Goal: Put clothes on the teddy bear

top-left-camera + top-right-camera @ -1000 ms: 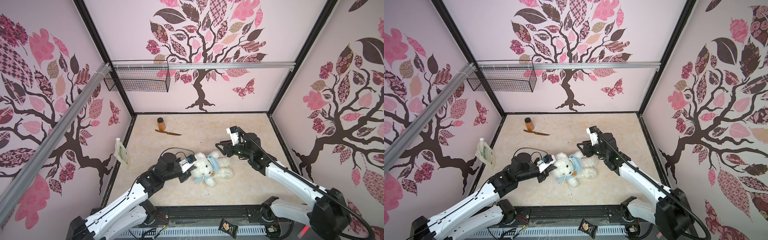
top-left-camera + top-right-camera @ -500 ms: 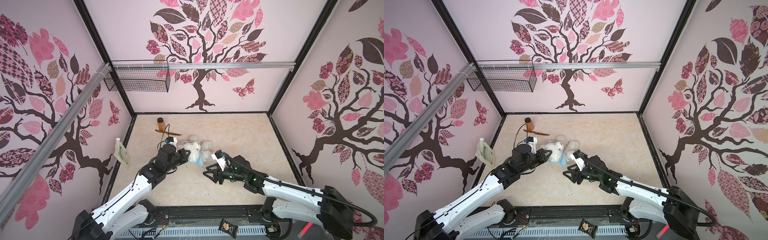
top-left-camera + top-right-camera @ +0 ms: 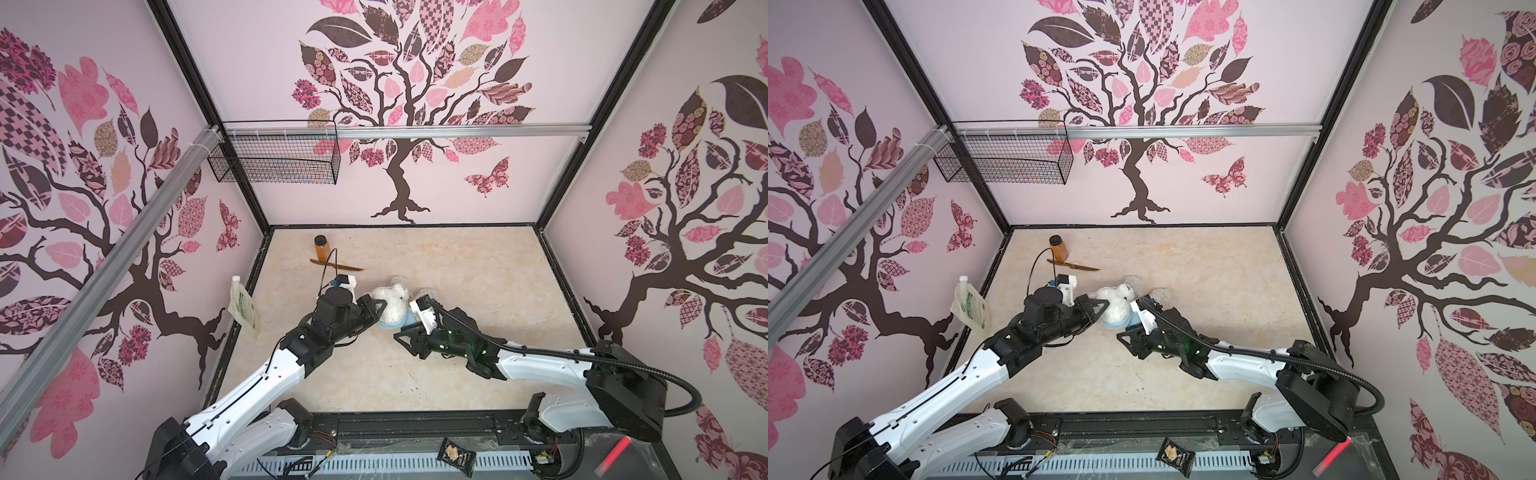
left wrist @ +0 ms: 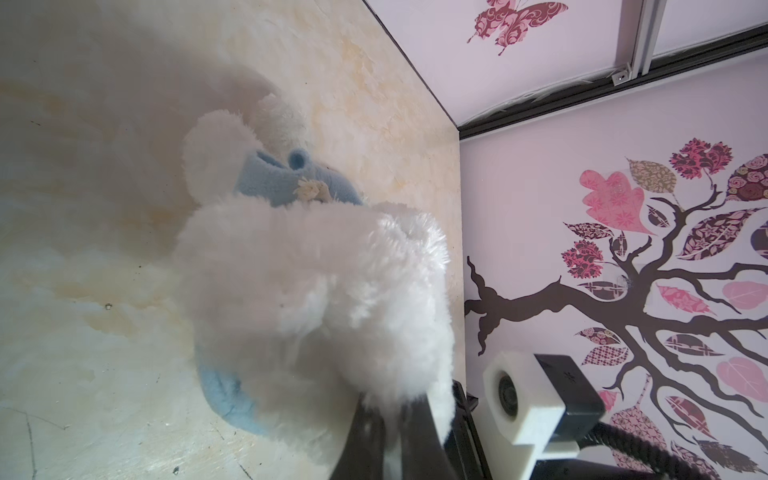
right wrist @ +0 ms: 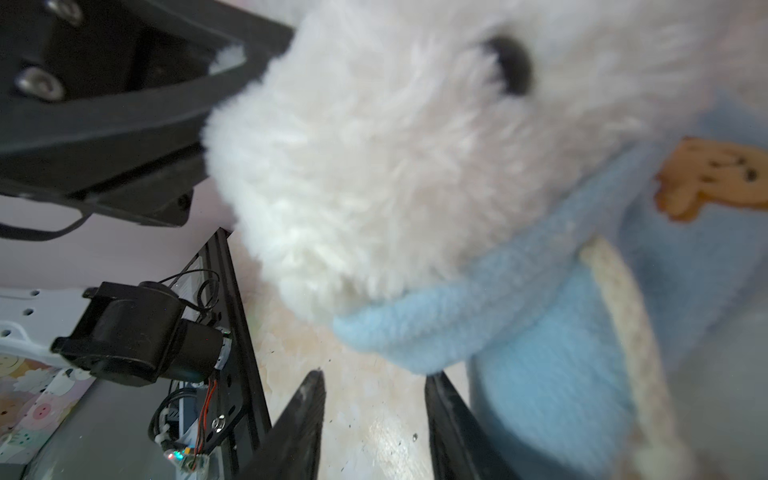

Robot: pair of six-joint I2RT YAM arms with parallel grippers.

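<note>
Right wrist view: with left claw (image 3: 374,307) clamped on the teddy bear (image 5: 374,166), right claw (image 5: 374,376), jaws apart, has swung in just under the shirt (image 5: 540,324), ready to tug it down.

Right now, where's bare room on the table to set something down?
Bare: the table from the teddy bear to the right wall, and the front strip between the arms. Crowded: left gripper and right gripper at the bear; jar, brown stick back left.
</note>
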